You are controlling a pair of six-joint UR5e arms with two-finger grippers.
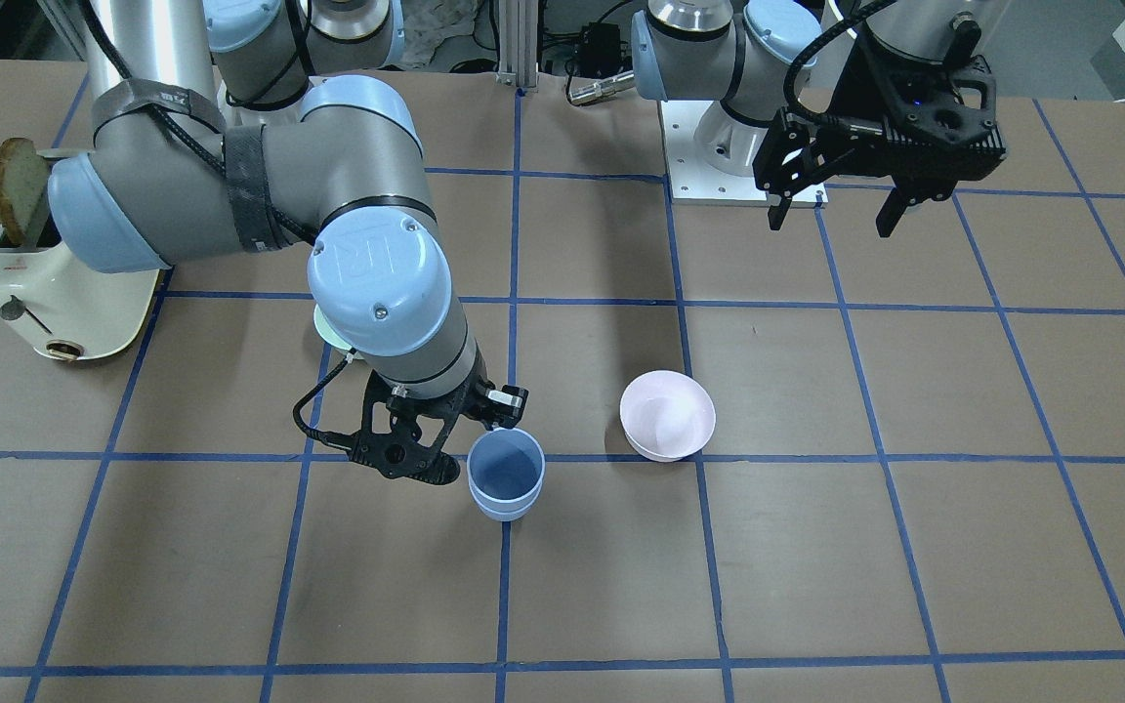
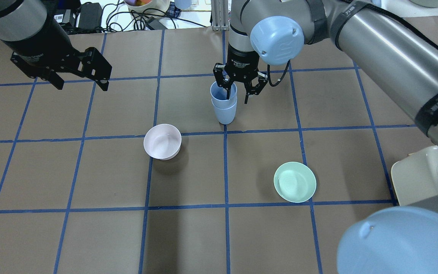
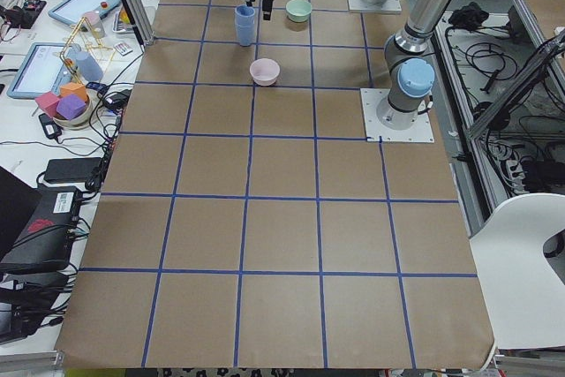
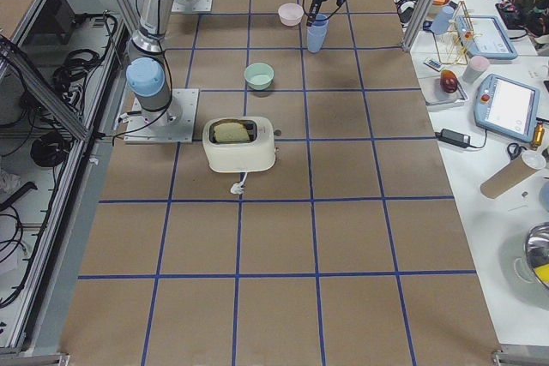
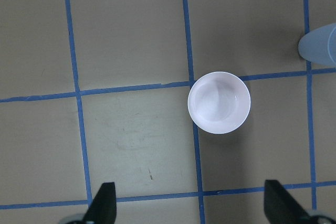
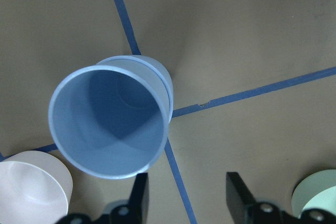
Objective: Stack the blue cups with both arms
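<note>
Front cam: the blue cups [image 1: 506,478] are already nested, one inside the other. They stand upright on the table [image 1: 816,547], right on a blue tape line. The right gripper [image 1: 445,439] is low & just beside the stack. The left gripper [image 1: 831,223] hangs high near its own base w/ fingers spread and nothing in it. A pink bowl [image 1: 668,415] sits near the stack, and a toaster [image 1: 55,293] w/ a bread slice [image 1: 18,186] is well in from the table's edge.

Overhead: the right gripper's jaws are apart, one finger at the top cup's rim and the other clear of the wall, so it's let go, not squeezing. Can't tell if that finger touches the rim tbh. The mint bowl [image 2: 295,182] is well apart from the stack, nearer the robot.

Side cams: claws are too small to judge. The stack shows as a blue column near the pink bowl.

Left wrist: fingers wide apart, pink bowl straight below, a bit of cup at the right edge.

Right wrist: looks down into the top cup, w/ the lower cup's rim peeking out underneath. Fingers are apart and the stack sits off by one finger, not btw them.
</note>
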